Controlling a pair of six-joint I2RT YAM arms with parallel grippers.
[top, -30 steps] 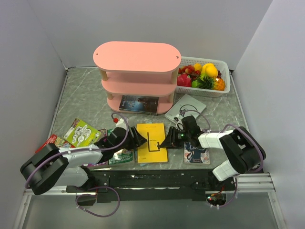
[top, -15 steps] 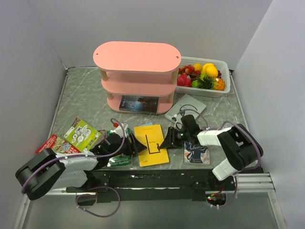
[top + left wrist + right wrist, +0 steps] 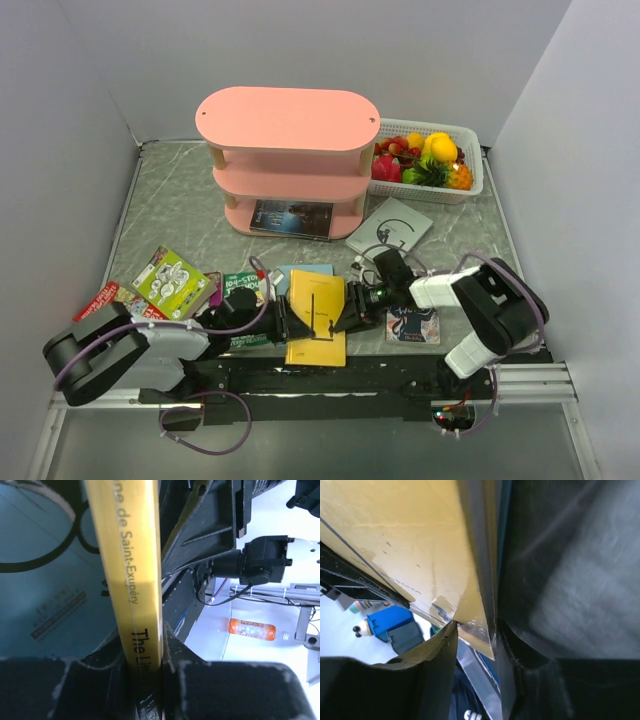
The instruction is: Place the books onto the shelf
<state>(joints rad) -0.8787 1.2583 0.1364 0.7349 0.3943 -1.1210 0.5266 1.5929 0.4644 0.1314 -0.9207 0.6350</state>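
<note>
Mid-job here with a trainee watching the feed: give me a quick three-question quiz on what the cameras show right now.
1. True or false: the left gripper, but not the right gripper, is shut on the yellow book.
2. Multiple choice: which tier of the pink shelf holds the dark book? A top, B middle, C bottom.
3. Short answer: what colour is the lower book lying under the yellow book?
Key: 1 true; 2 C; 3 light blue.
</note>
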